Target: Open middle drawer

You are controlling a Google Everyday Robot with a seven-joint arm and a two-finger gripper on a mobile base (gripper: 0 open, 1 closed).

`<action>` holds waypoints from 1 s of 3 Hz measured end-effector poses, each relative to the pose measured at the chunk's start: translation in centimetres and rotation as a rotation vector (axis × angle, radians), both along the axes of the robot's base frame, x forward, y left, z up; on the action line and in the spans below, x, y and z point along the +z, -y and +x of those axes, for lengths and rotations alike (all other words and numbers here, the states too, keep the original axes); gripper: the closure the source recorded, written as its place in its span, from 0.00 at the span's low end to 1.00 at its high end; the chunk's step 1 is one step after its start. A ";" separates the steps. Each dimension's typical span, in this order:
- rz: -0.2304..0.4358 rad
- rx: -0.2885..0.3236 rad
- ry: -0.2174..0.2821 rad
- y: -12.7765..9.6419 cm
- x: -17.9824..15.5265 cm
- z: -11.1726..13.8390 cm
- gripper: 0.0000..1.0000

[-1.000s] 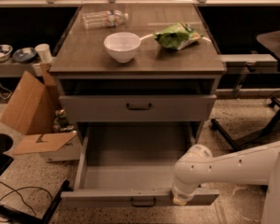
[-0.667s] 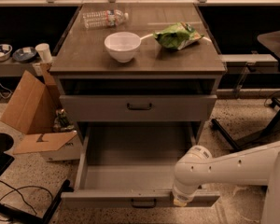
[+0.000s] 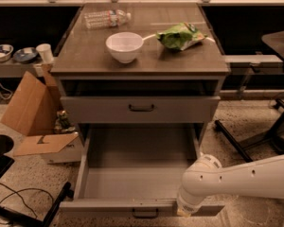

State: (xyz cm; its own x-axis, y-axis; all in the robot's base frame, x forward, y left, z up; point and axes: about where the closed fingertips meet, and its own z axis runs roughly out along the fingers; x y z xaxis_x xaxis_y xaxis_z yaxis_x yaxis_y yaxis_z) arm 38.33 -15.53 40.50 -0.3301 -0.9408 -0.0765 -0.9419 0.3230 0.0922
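One gripper (image 3: 185, 211) hangs nearest, at the end of the white arm (image 3: 246, 178), right at the front panel of the middle drawer (image 3: 137, 174) and just right of its black bar handle (image 3: 145, 213); whether it is apart or together I cannot tell. The drawer stands drawn far out of the cabinet, so the opening looks all but done. Any last pull should run straight and level toward the camera, without twisting. Its front panel runs left to right; its travel points at the viewer. Behind it sits the upper drawer (image 3: 140, 109), then the bench (image 3: 85, 56) with a white bowl (image 3: 124, 46).
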 end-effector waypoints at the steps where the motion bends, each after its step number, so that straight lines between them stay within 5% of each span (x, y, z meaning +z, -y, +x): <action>1: 0.032 -0.002 -0.019 -0.3 -0.2 -1.8 1.00; 2: 0.059 -0.005 -0.051 -0.4 -0.6 -3.9 1.00; 3: 0.059 -0.005 -0.051 -0.4 -0.6 -3.3 0.83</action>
State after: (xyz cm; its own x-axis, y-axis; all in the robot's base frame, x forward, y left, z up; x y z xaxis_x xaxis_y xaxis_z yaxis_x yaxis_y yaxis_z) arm 35.04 -15.10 39.93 -0.3399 -0.9334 -0.1151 -0.9338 0.3204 0.1589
